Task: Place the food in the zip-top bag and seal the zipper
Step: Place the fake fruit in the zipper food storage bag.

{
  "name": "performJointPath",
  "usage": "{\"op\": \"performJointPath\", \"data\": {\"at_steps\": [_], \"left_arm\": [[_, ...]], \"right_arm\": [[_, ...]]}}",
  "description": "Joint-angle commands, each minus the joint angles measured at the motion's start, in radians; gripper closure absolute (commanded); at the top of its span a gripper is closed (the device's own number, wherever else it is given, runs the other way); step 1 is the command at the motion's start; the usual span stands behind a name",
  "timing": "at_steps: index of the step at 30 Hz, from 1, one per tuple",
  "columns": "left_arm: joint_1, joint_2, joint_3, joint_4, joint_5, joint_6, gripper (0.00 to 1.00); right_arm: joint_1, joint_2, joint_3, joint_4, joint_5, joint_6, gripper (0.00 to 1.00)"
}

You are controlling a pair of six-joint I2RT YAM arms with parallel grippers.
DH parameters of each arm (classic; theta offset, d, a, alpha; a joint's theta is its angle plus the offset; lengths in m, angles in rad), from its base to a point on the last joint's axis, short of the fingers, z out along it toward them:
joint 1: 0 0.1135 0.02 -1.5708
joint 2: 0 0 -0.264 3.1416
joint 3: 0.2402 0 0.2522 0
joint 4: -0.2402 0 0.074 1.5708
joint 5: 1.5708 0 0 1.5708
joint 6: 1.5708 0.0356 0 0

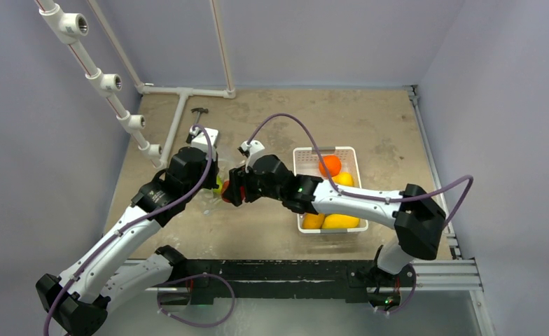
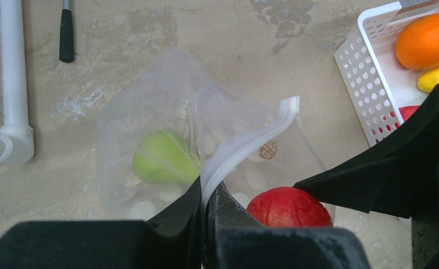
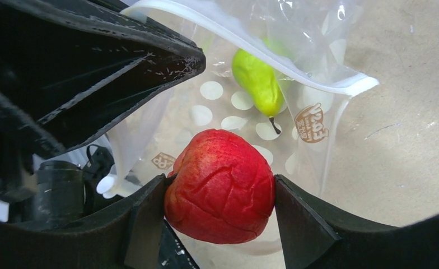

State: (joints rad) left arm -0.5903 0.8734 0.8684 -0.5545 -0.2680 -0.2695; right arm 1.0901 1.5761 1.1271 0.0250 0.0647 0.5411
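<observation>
Grippers: left gripper (image 2: pixel 207 193) clenched on zipper (image 2: pixel 251 140), lower centre of its wrist view; right gripper (image 3: pixel 219 196) partly spread, fingers clamping red fruit (image 3: pixel 217 168) at the bag's mouth.
Bag: zip-top bag (image 2: pixel 150 106) mid-frame on the table, green pear (image 2: pixel 161 157) inside.
Basket: white basket (image 2: pixel 363 84) upper right, orange and yellow fruit inside.
Writing: brown round stamp (image 3: pixel 311 123) on the bag, unreadable.

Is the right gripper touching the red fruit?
Touching. In the right wrist view the right gripper clamps the red fruit, its jaws flat against both sides.

Pale lilac walls (image 1: pixel 328 35) enclose a mottled tan tabletop (image 1: pixel 370 119), white pipes (image 1: pixel 89 56) left.
</observation>
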Motion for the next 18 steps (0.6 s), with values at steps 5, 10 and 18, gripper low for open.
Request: {"op": "performJointPath", "data": {"at_steps": [5, 10, 18], "left_arm": [[0.0, 0.0, -0.003, 0.044, 0.008, 0.002, 1.0], [0.0, -0.001, -0.004, 0.044, 0.004, 0.003, 1.0], [0.0, 0.0, -0.005, 0.044, 0.001, 0.002, 1.0]], "right_arm": [[0.031, 0.076, 0.111, 0.063, 0.093, 0.012, 0.48], [0.031, 0.107, 0.141, 0.057, 0.117, 0.026, 0.25], [0.031, 0.093, 0.136, 0.056, 0.117, 0.03, 0.09]]}}
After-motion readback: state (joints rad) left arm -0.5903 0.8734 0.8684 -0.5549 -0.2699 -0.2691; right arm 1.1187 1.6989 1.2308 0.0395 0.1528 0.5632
